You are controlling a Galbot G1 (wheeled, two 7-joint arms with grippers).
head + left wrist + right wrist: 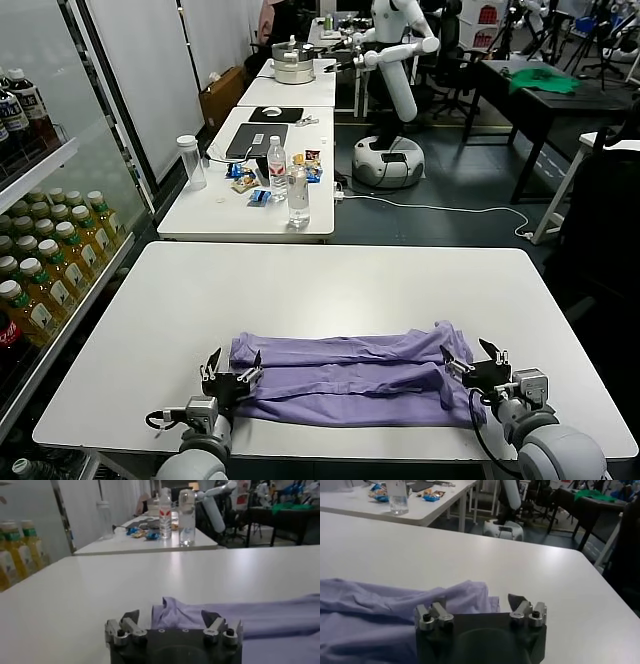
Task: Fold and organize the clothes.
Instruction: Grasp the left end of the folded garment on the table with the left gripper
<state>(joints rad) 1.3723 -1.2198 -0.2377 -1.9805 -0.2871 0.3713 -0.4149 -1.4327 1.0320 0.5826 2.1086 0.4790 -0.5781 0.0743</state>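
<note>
Lavender cotton, the T-shirt (pixel 350 377) lies as a long folded band near the front edge of the white table (pixel 330 280), its long axis running left to right. The left gripper (pixel 229 375) stands wide open at the shirt's left end and the right gripper (pixel 474 360) wide open at its right end, both holding nothing. Each arm is equally near its own end, and I see nothing in the way; the bottles (pixel 297 195) are on the far table, well apart.

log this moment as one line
shirt: folded strip on table | left gripper: open at left end | right gripper: open at right end
</note>
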